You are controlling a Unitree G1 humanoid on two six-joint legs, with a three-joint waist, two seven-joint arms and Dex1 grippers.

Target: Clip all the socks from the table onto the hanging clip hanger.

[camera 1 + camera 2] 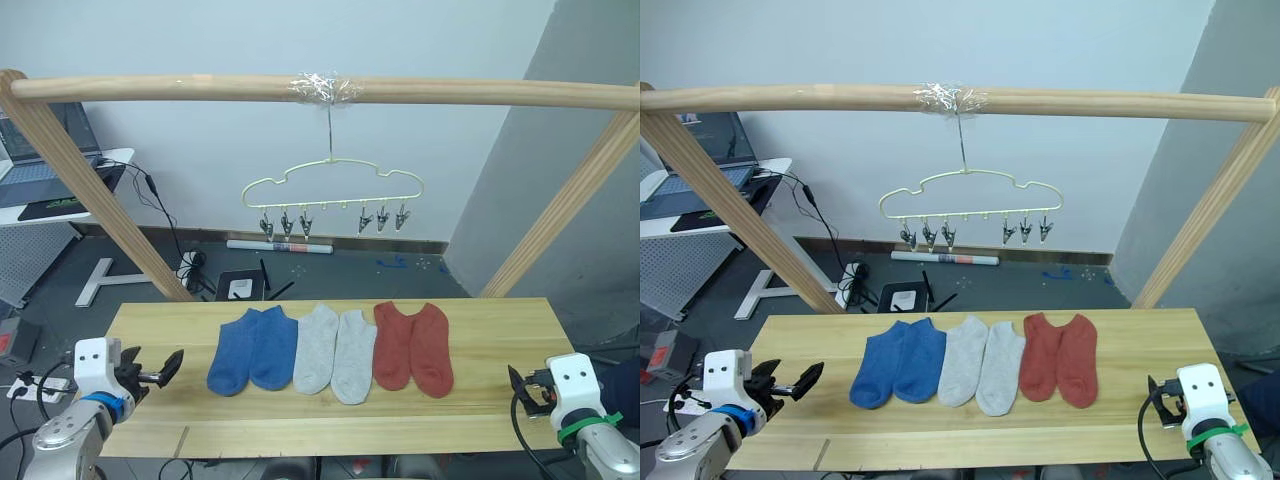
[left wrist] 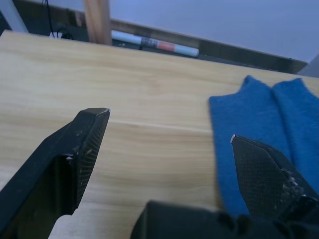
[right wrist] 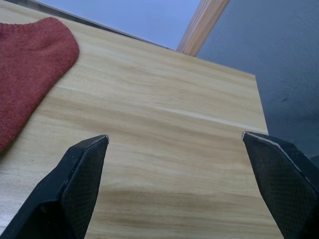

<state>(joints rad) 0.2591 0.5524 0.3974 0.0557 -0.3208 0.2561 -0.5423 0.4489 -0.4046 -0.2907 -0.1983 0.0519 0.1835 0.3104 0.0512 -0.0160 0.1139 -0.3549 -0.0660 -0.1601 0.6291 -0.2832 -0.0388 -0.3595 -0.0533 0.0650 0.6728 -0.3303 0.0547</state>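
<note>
Six socks lie in a row on the middle of the light wood table [image 1: 490,325]: two blue socks [image 1: 250,350] on the left, two light grey socks [image 1: 335,352] in the middle, two rust red socks [image 1: 412,347] on the right. The pale-yellow clip hanger [image 1: 333,185] hangs by its hook from the beam, above and behind the socks, with nothing in its clips. My left gripper [image 1: 165,372] is open low over the table's left end, just short of the blue socks [image 2: 259,129]. At the table's right end my right gripper [image 3: 174,135] is open, with a red sock [image 3: 30,64] some way off.
A round wooden beam [image 1: 200,88] spans the scene on slanted wooden posts [image 1: 90,190] at both sides. Behind the table, the floor holds cables [image 1: 190,265] and a white tube [image 1: 278,246]. A desk with a laptop [image 1: 40,165] stands at the far left.
</note>
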